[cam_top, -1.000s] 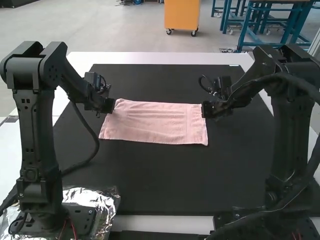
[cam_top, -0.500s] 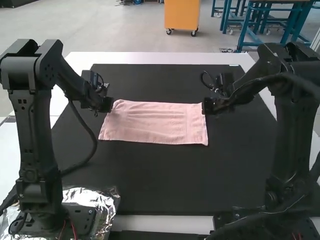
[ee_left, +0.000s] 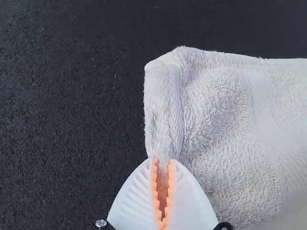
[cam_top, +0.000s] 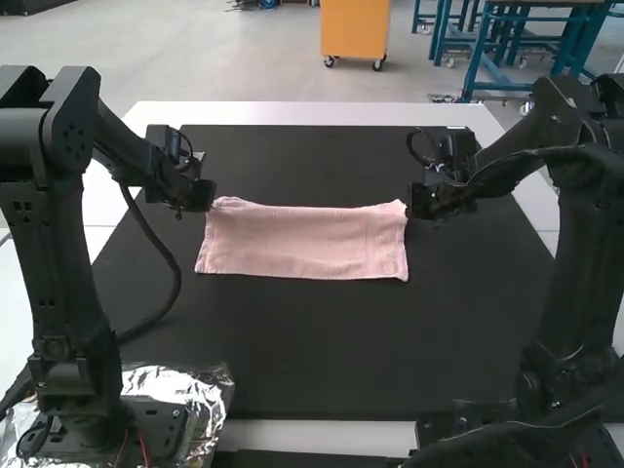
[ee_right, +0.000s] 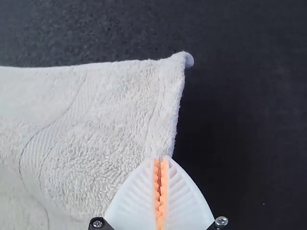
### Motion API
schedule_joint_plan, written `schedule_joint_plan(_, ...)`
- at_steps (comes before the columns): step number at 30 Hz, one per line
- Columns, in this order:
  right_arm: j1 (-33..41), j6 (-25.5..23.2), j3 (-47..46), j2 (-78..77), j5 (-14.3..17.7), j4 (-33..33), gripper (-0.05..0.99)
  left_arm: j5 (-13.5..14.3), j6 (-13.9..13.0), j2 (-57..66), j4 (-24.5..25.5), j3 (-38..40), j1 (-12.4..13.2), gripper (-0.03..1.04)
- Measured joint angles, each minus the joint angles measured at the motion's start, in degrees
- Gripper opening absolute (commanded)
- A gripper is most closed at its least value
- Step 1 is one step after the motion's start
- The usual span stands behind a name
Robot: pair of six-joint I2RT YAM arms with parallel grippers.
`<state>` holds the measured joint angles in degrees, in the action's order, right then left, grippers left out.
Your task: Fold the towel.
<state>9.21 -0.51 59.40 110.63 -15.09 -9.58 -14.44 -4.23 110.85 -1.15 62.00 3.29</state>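
Towel (cam_top: 304, 244) pink, on or just above the black mat (cam_top: 331, 361), mid-bench and toward the far side, wider than it is deep. Layers: cannot tell.

Near to far. Pale strip of bench (cam_top: 331, 433) nearest; foil (cam_top: 161, 378) about the left arm's base. Left arm (cam_top: 58, 253) stands near left: upright column, sharp bend at the top, forearm sloping down to the right. Right arm (cam_top: 575, 263) mirrors it from near right, forearm sloping down to the left. Both bases sit outside the cloth's width, presumably so that the arms can work its two ends without crossing.

Near edge of cloth fairly straight, likely resting on the mat; that would let it serve as anchor while the far side is worked.

Left tool (ee_left: 163, 160): clamped on the left side edge, a ridge of cloth pinched between orange pads, a corner just beyond. Right tool (ee_right: 160, 159): drawn together on the right side edge, thin cloth at the tips, its corner also just beyond. Matching grips probably chosen to keep the far edge level and spread. The right bite looks the slimmer; a slip there seems the likelier risk.

Far edge dips slightly between the tools, which suggests its ends are raised. Next, I judge: carry that edge over toward the near one, both arms in step, then lay it flat.
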Motion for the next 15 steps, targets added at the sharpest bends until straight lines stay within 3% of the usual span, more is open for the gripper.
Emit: schedule_joint_plan(15,-0.1,0.0,-8.1,-13.1,-4.2,7.2,-0.03,-0.2,0.0,-13.6,6.0,-8.9,0.0,0.02)
